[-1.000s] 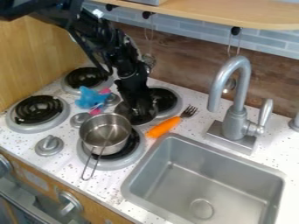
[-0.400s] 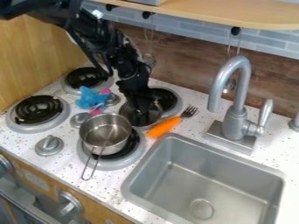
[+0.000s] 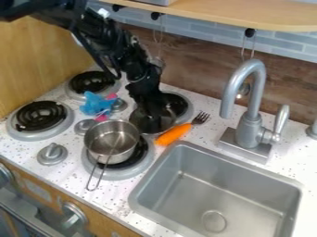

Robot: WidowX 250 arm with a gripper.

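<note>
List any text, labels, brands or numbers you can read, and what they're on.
No readable text.
White patch on the arm: possibly a label, too small to read.
Pale patch on the stove front: no words can be made out.
Faucet, sink: none seen.

One camera looks down at a slant over stove (image 3: 116,173) and sink (image 3: 217,187).

The wall (image 3: 192,58) is brown wood with blue-gray tiles (image 3: 282,44) above. A light wood shelf (image 3: 248,14) sticks out over it.
</note>
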